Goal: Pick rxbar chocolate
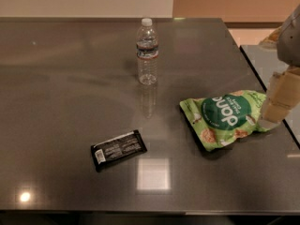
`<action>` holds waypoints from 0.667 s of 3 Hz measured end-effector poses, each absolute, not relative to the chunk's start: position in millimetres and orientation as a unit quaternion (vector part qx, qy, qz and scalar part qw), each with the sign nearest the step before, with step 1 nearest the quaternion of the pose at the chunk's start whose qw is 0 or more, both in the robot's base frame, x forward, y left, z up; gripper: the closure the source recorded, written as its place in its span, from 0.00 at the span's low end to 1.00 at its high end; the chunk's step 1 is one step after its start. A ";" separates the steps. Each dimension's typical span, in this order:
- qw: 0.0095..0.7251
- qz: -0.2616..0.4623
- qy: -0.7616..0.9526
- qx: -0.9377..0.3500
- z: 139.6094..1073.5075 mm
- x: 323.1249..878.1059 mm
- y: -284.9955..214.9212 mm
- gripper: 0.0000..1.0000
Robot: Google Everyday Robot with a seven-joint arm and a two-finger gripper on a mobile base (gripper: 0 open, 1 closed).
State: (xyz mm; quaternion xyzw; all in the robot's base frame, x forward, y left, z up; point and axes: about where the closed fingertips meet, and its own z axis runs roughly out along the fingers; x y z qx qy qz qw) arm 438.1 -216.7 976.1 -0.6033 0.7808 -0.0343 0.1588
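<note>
The rxbar chocolate (118,149) is a small flat black wrapper with white text and a white label patch at its left end. It lies flat on the dark grey table (61,88), front and left of centre. My gripper (277,108) hangs at the right edge of the view, above the right end of the green snack bag (226,117). It is far to the right of the bar and holds nothing that I can see.
A clear plastic water bottle (147,51) with a white cap stands upright at the back centre. The green snack bag lies at the right. A second table surface (267,62) shows at the far right, across a narrow gap.
</note>
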 end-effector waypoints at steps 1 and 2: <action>0.159 -0.034 0.781 -0.603 976.1 438.1 -216.7 0.00; 0.163 -0.034 0.777 -0.607 977.6 438.6 -213.9 0.00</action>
